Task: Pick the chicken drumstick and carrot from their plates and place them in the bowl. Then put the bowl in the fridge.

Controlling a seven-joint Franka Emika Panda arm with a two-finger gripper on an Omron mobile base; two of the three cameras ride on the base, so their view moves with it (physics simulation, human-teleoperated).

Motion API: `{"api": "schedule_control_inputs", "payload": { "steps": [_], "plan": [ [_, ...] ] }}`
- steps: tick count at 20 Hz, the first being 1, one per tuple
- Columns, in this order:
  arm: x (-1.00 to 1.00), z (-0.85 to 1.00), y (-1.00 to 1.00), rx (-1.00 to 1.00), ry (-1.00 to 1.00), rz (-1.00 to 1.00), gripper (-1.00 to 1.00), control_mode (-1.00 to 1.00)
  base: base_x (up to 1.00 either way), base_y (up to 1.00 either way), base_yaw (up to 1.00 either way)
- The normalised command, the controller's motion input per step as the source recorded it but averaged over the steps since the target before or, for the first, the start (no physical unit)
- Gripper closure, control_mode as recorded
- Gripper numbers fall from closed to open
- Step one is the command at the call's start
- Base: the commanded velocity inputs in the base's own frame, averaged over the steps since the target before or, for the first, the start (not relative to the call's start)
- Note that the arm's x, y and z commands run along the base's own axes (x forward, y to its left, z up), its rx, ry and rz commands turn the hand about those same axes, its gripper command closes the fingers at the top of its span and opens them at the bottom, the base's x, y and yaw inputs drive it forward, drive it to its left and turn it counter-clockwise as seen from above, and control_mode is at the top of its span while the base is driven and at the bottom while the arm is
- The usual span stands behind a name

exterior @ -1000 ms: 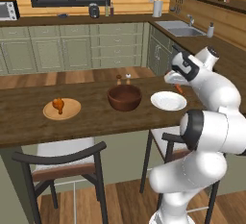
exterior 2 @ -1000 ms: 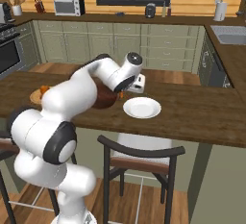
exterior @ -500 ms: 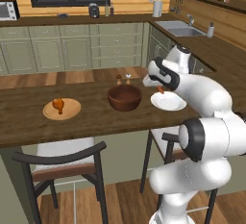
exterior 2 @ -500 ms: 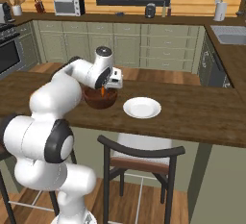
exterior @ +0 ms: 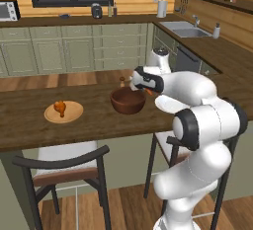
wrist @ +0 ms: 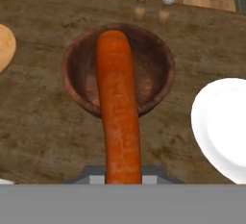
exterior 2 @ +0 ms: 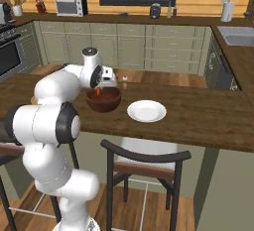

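My end effector (exterior 2: 100, 89) gripped the carrot (wrist: 117, 117) above the bowl (wrist: 119, 69); released off-centre, it could strike the rim and roll onto the bench (wrist: 43, 136).

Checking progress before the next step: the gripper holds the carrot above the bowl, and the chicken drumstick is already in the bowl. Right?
Not quite. The gripper does hold the carrot above the bowl, but the chicken drumstick lies on its tan plate, as the left base view shows.

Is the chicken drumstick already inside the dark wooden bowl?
No, the chicken drumstick lies on its tan plate to the left of the bowl, apart from it on the counter.
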Motion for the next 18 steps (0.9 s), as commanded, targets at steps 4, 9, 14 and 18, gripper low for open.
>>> {"api": "schedule_control_inputs", "payload": {
  "steps": [4,9,14,18],
  "plan": [
    [0.48,-0.40,0.22,0.00,0.02,0.00,1.00,-1.00,0.00,0.00,0.00],
    [0.59,-0.37,0.14,0.00,0.06,0.00,1.00,-1.00,0.00,0.00,0.00],
    [0.35,-0.35,0.09,0.00,0.10,0.00,1.00,-1.00,0.00,0.00,0.00],
    [0.15,-0.30,0.00,0.00,0.04,0.01,1.00,-1.00,0.00,0.00,0.00]
  ]
}}
